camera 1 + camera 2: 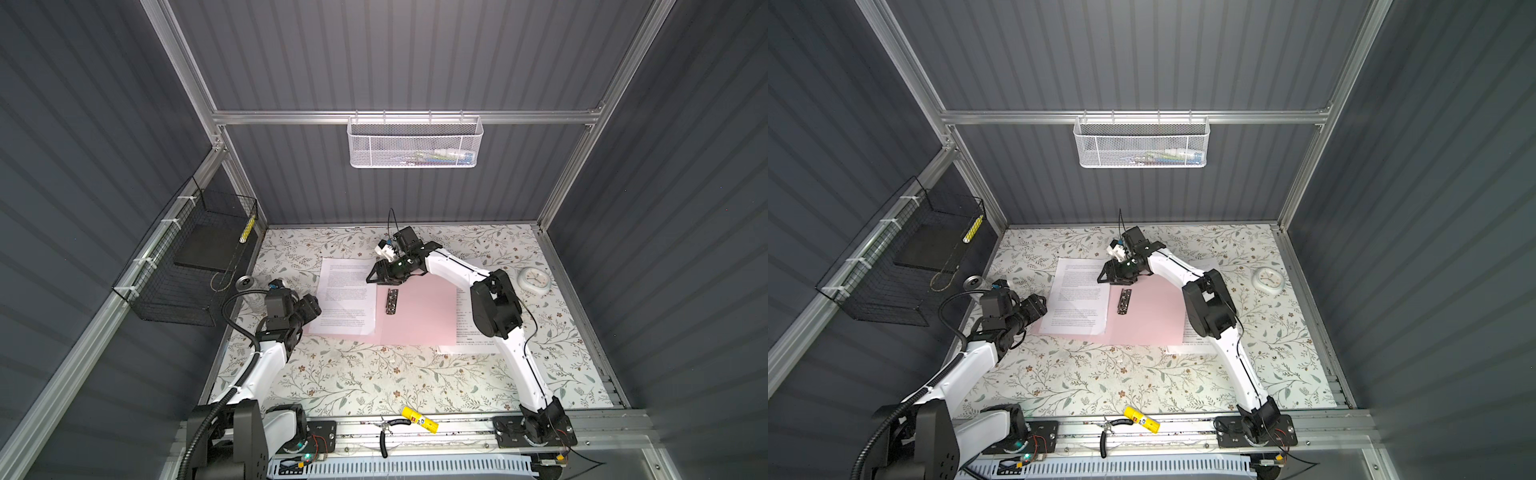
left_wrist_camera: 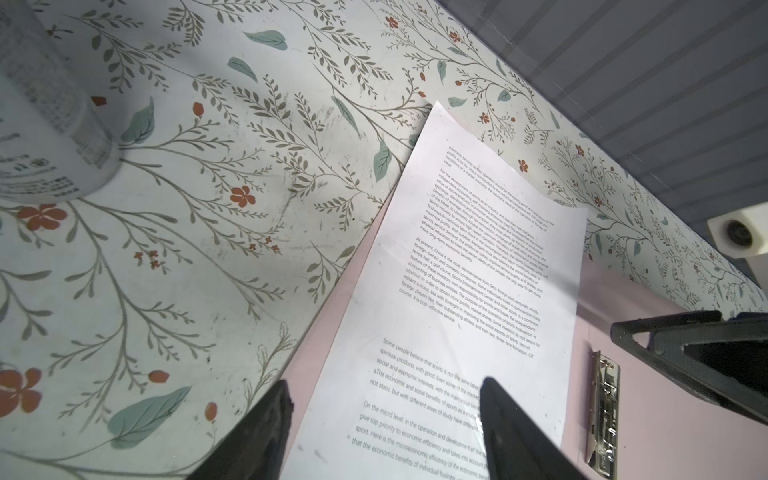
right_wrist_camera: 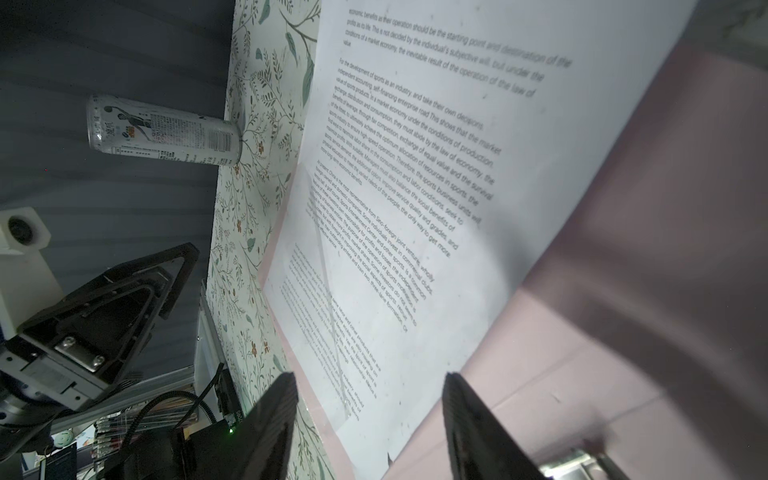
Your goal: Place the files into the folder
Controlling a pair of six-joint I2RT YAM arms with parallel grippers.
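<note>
Jaws apart left and right, floral tabletop, grey ribbed walls.

The 2 top views look steeply down over the table; the 2 wrist views, close, share the sheet

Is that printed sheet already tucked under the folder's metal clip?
No, the printed sheet lies on the open folder beside the metal clip, with bare pink between them.
</note>
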